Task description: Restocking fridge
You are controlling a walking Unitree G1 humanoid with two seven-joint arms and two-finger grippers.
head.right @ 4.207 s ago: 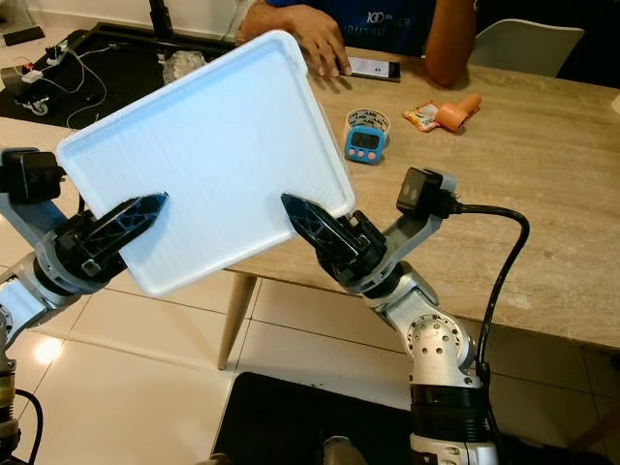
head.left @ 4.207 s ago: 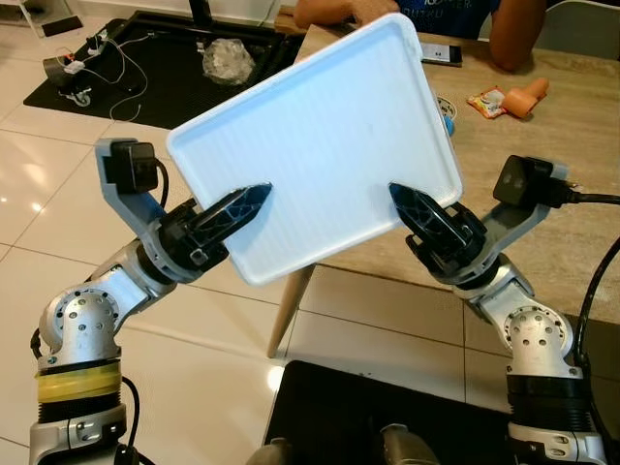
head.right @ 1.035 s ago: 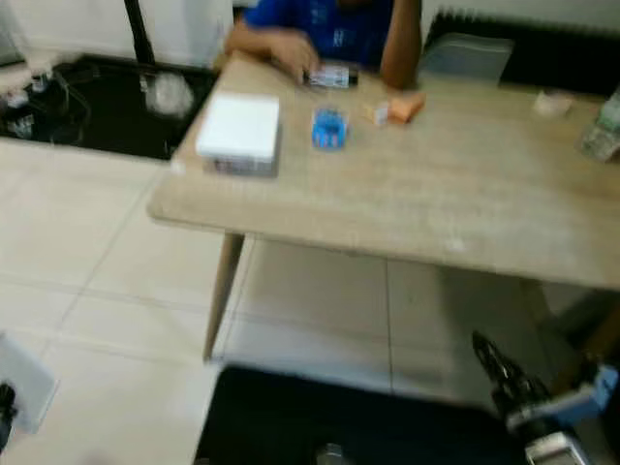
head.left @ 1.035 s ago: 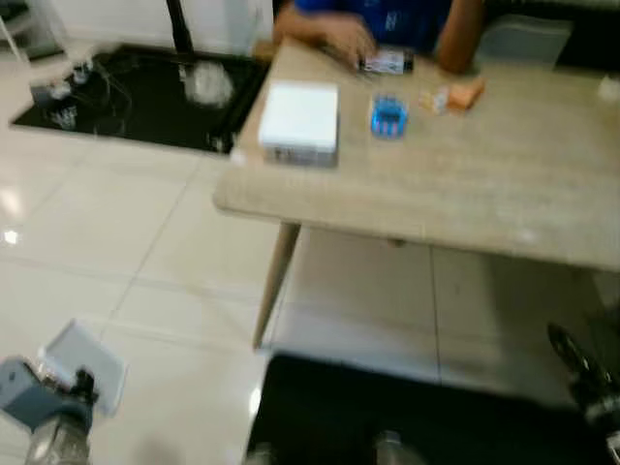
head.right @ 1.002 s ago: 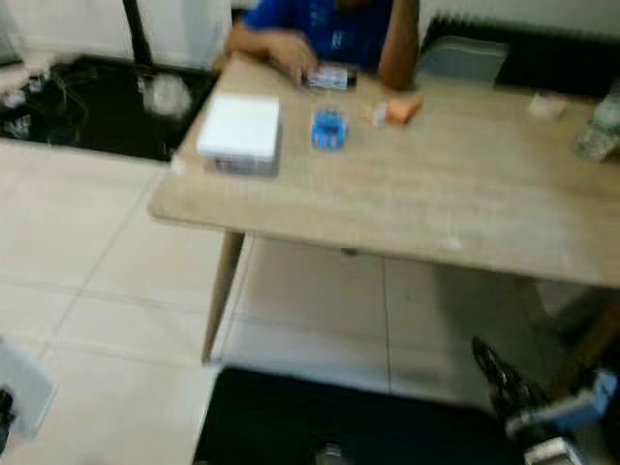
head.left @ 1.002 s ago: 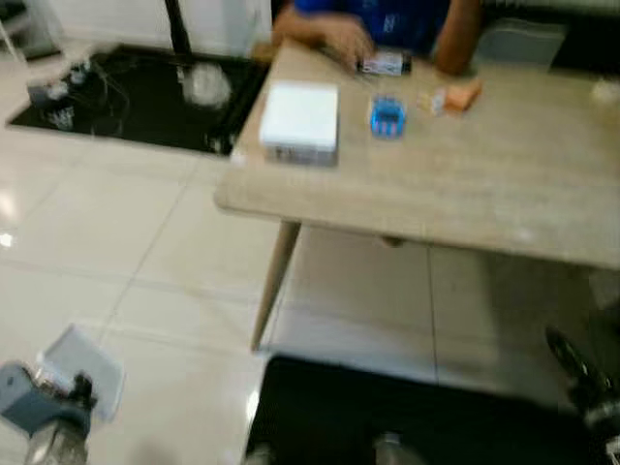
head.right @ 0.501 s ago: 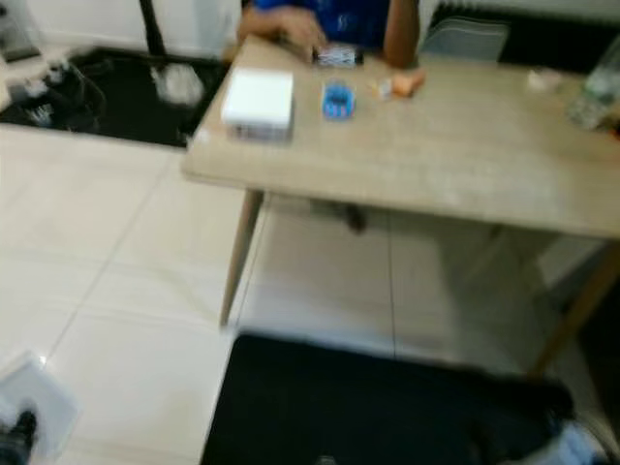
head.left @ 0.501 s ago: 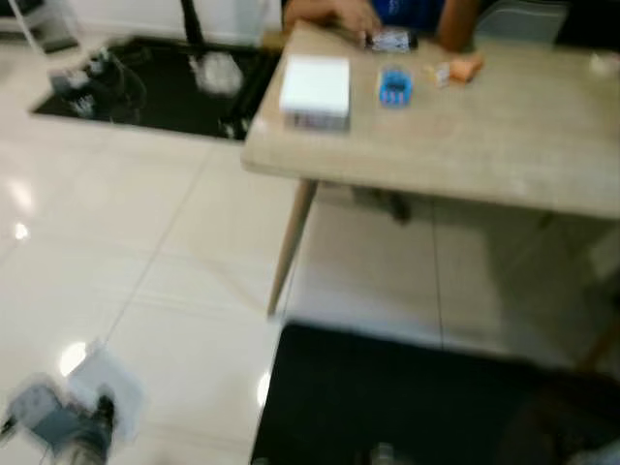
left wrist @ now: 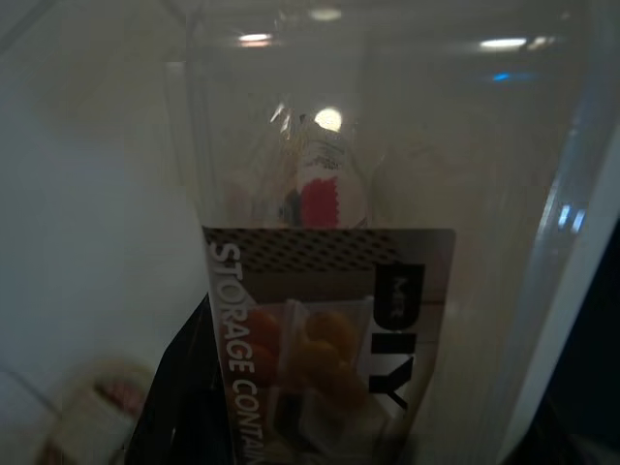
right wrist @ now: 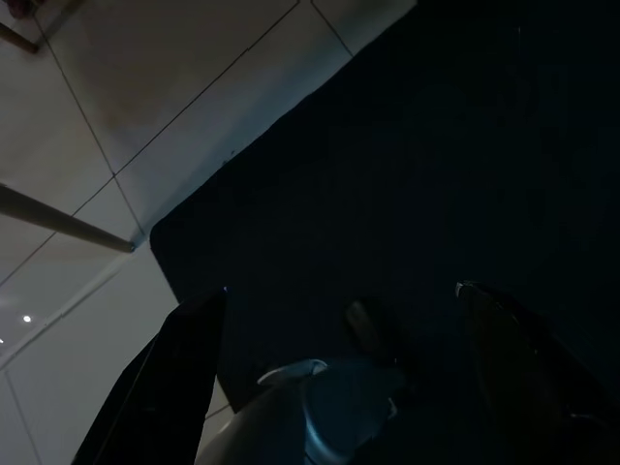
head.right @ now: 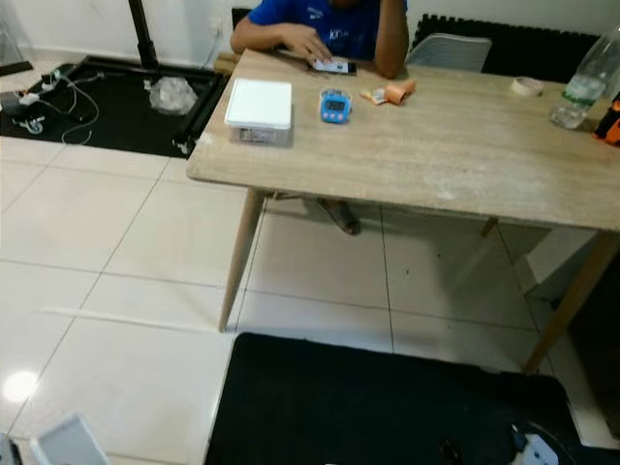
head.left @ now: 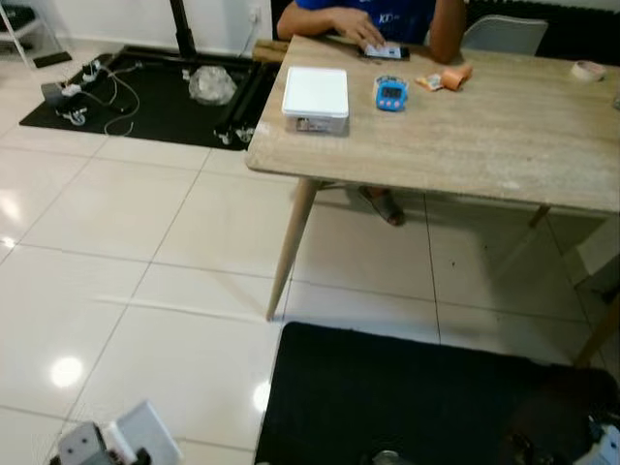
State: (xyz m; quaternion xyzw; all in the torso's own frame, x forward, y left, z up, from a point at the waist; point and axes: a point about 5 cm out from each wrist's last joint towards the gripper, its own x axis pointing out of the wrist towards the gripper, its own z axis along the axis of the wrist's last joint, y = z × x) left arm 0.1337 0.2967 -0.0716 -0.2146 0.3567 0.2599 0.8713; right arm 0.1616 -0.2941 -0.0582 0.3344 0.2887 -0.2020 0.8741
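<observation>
Two grippers hang low beside us: left gripper (left wrist: 194, 407) carries a clear storage box (left wrist: 387, 194) pressed right against its wrist camera, label (left wrist: 320, 320) facing in, though we can't tell how its fingers sit on it; right gripper (right wrist: 339, 358) hangs empty over the black mat (head.right: 387, 407), fingers apart. No fridge in sight, so we judge this as transit; the table (head.left: 504, 136) stands ahead with a white box (head.left: 315, 95) at its near-left corner, a blue timer (head.left: 390, 93) and a seated person (head.left: 373, 15) at the far edge.
</observation>
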